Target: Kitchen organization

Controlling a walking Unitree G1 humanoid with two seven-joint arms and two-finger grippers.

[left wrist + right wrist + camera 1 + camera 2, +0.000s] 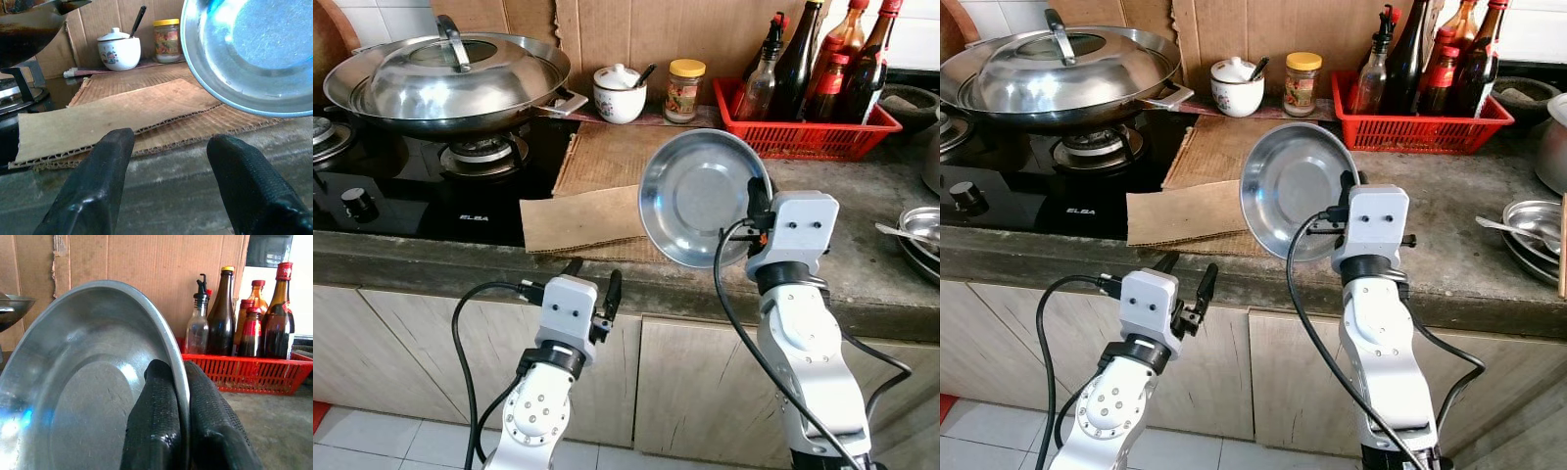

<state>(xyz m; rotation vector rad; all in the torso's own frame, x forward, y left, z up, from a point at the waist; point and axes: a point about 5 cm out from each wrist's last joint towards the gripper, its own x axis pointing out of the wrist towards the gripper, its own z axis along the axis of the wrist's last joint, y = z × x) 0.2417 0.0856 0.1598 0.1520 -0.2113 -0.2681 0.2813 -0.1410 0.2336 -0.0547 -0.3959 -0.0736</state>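
Nearest of all: left gripper, low in front of the surface edge, jaws spread wide with nothing between them. Up and to the right of it: right gripper, jaws pinching the rim of a shiny metal bowl, one finger inside the rim and one outside. Bowl held up on its edge above the surface, tipped (hollow side facing the robot), not touching anything below.

Just behind the bowl, flat on the surface: sheets of brown cardboard, one lying on top of the others. Left of the bowl: black gas stove with a big steel wok on a burner, lid on. Far right of the bowl, at the edge of the surface: another metal dish with a spoon in it.

Behind the bowl, by the cardboard wall: white sugar pot with a spoon handle poking out, and beside it a jar with a yellow lid. Behind and right of the bowl: red basket full of dark sauce bottles.
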